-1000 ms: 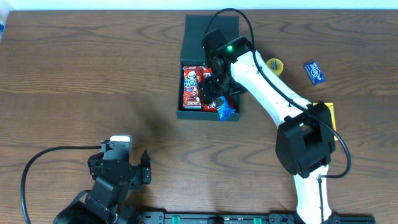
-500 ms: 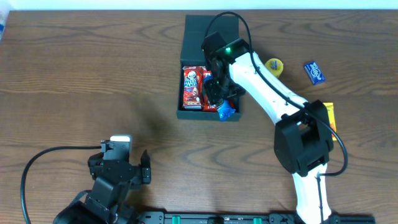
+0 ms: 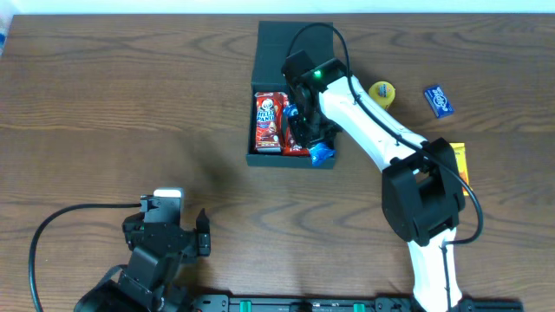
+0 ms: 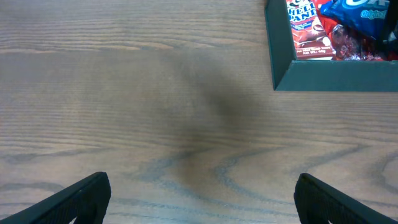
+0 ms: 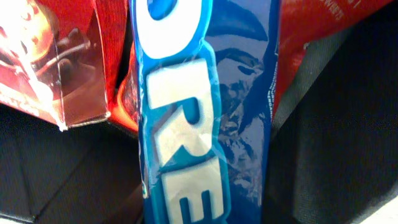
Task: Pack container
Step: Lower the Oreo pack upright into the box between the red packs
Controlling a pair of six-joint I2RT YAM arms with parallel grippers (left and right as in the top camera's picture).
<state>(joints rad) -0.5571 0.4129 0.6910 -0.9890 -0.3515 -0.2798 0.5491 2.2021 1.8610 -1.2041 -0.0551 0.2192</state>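
The container [image 3: 290,160] is a dark teal box at the back middle of the table, with its flap lid [image 3: 295,39] open behind it. A red Hello Panda box [image 3: 269,121] lies in its left half. My right gripper [image 3: 299,121] reaches down into the container and grips a blue Oreo packet [image 5: 186,124], which stands on edge and fills the right wrist view; one end [image 3: 322,154] sticks out at the front wall. My left gripper [image 3: 175,212] hovers open over bare wood at the front left. In its view the container's corner [image 4: 336,76] is at the top right.
To the right of the container lie a yellow round piece [image 3: 381,91], a small blue packet [image 3: 438,100] and a yellow packet [image 3: 458,160] half under my right arm. A black cable loops at the front left [image 3: 52,227].
My right gripper has closed in on the Oreo packet inside the container and shifted a little toward the front. The packet's end has moved slightly right. The left arm has not moved.
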